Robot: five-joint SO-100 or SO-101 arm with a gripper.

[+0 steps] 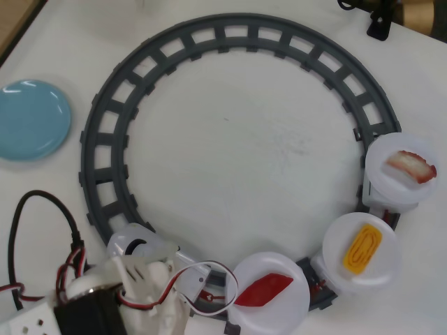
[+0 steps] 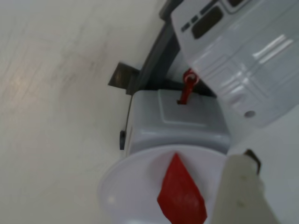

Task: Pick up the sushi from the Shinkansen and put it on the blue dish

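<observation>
Wrist view, closest to the camera: one pale fingertip [image 2: 240,186] of the hand fills the lower right corner. The other finger is out of frame, so whether the hand is spread or pressed together cannot be told; it holds nothing visible. Just left of that finger lies the sushi [image 2: 181,196], a flat dark-red pointed slice on a round white plate [image 2: 117,186], its long axis running away from the camera, tip toward the train body. Beyond it sits the Shinkansen [image 2: 243,70], white with a black window.

Overhead view: the arm occupies the lower left, and the hand [image 1: 199,296] reaches rightward. The sushi [image 1: 264,290] lies immediately right of it, long axis tilted up to the right. Farther right along the grey ring track [image 1: 105,139], a second plate holds a yellow egg piece [image 1: 362,247], and a third holds a pink-and-white piece [image 1: 412,166]. The blue dish [image 1: 31,118] sits empty on the tabletop [image 1: 230,139], well apart at upper left, outside the track.
</observation>
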